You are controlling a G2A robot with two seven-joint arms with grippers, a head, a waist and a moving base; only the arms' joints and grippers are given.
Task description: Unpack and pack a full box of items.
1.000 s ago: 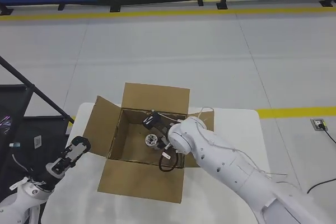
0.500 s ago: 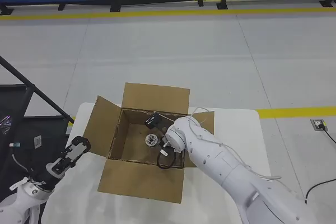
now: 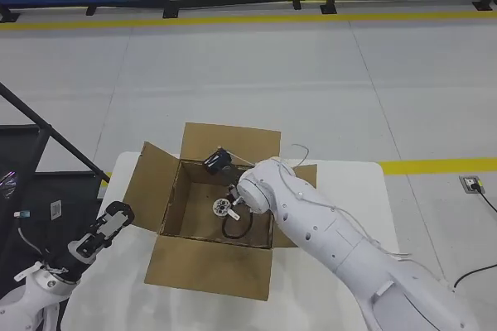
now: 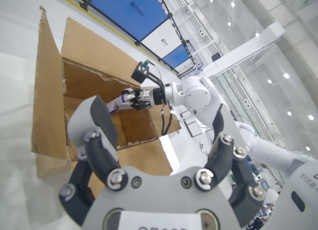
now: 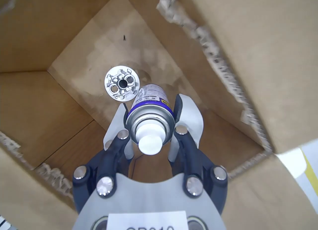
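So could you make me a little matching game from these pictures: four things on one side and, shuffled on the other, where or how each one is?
Things: 1 spray can; 2 metal disc; 3 left tool; 4 cardboard box.
States: A open and empty, beside the box; B lying on the box floor; C gripped in the right tool; D flaps spread, standing on the white table.
Pairs: 1-C, 2-B, 3-A, 4-D.

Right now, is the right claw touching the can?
Touching. The right wrist view shows the can gripped by the right claw, pressed against both its sides, no gap visible.
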